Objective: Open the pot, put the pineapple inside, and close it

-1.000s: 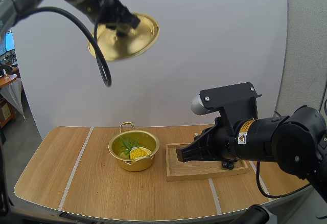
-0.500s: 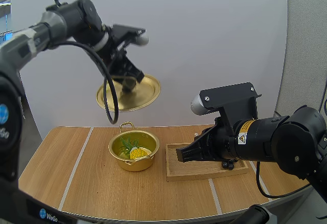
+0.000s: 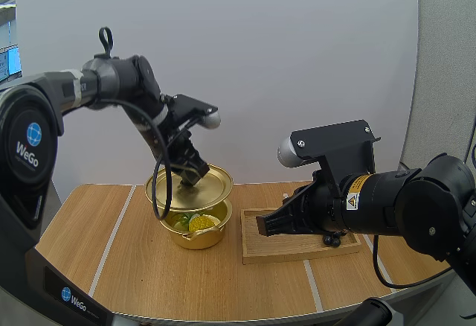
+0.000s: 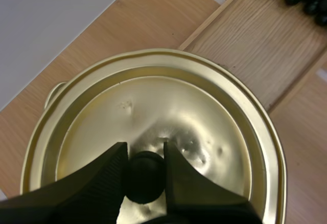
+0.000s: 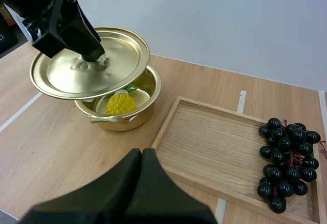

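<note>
Table bears one tray right of one pot. One lid hangs tilted just over pot, left gripper pinching its knob. One bunch of grapes lies on tray, far from pot. One pineapple sits inside pot. Right gripper, fingers together and holding nothing, hovers right of pot.

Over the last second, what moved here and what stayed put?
The left gripper, shut on the lid, carried it down from high up to just above the pot, not yet seated. The pot, the pineapple inside and the right gripper over the wooden tray stayed put.
</note>
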You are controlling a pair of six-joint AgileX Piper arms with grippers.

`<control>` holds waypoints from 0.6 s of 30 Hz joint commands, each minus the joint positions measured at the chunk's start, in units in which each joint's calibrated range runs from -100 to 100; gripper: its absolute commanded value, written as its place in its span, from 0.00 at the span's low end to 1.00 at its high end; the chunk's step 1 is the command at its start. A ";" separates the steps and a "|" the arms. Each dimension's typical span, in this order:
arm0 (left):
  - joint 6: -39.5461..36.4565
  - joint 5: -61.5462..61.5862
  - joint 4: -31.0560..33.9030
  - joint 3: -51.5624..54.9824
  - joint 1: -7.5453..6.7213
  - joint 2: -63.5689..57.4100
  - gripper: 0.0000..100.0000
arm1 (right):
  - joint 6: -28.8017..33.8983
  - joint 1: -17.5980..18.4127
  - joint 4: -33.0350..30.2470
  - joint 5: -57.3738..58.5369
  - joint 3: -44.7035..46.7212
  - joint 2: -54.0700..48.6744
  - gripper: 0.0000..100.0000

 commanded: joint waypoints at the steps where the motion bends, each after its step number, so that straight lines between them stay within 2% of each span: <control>1: 2.32 -15.66 -1.40 5.22 -0.04 -0.06 0.00 | -0.33 -0.25 -0.37 -1.14 -0.06 -0.52 0.00; 18: 6.98 -29.64 -4.87 6.33 -0.04 8.54 0.00 | -0.33 -0.25 -0.37 -1.14 -0.06 -0.52 0.00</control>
